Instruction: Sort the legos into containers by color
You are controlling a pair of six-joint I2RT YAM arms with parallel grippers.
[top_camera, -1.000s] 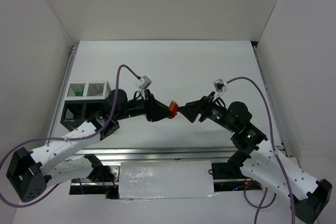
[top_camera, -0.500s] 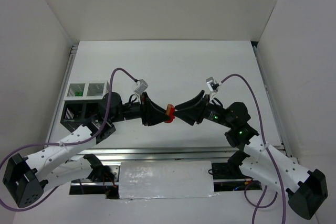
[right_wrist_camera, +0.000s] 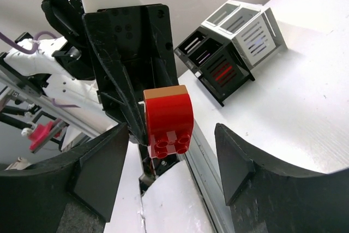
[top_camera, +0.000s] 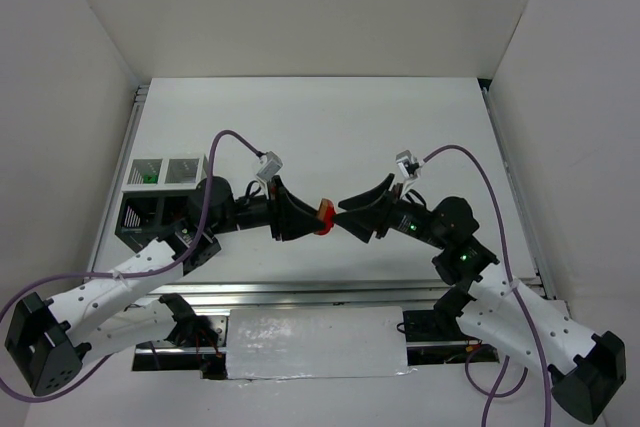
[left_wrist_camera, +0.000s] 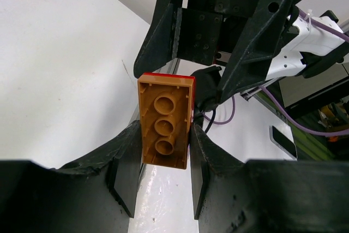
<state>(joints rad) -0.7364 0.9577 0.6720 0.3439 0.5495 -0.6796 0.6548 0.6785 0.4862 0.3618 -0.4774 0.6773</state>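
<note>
Left tool (left_wrist_camera: 163, 137) is clamped narrow on an orange-brown studded plastic brick (left_wrist_camera: 164, 121). A red plastic brick (right_wrist_camera: 168, 118) is stuck to its far face. The pair is held in the air well right of the cluster of white and black square bins (top_camera: 160, 192). Right tool (right_wrist_camera: 173, 151) has narrowed slightly since a second ago, touching neither brick. The pair is unsplit, so likely neither colour can be binned yet.

A white table (top_camera: 350, 127) fills the middle of the overhead view. Plain white panels close it in: a back wall (top_camera: 300, 7) at 12 o'clock, a left wall (top_camera: 50, 147) at 9, a right wall (top_camera: 580, 97) at 3. An aluminium rail (top_camera: 320, 292) edges the table at 6 o'clock. The light is even, shadows soft.
</note>
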